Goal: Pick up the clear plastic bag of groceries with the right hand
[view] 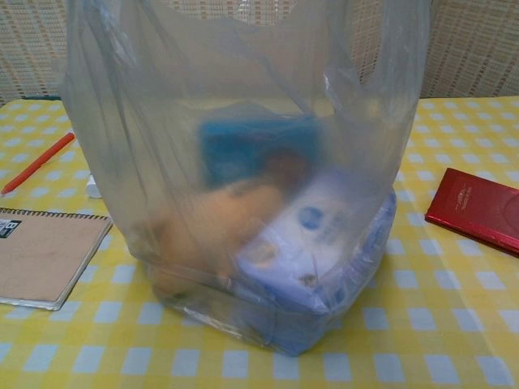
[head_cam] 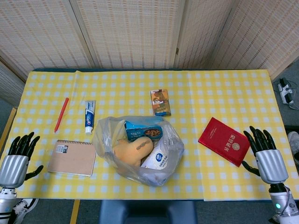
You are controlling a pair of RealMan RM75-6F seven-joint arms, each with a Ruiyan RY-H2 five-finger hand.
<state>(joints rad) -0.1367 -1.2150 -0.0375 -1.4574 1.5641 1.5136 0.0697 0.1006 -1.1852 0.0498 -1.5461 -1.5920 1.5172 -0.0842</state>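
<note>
Two hands hover open and empty at the near corners of the yellow checked surface [head_cam: 224,93]: the left hand [head_cam: 18,156] beside one spiral notebook [head_cam: 72,157], the right hand [head_cam: 265,151] just beside one red booklet [head_cam: 223,141]. One clear plastic bag of groceries [head_cam: 139,149] sits at the near middle, between them. Beyond lie one red pen [head_cam: 61,114], one toothpaste tube [head_cam: 89,116] and one small box [head_cam: 160,102].

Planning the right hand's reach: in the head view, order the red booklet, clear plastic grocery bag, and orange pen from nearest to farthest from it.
From the right hand:
1. Red booklet, just beside it.
2. Clear plastic grocery bag, table centre.
3. Orange pen, far left side.
</note>
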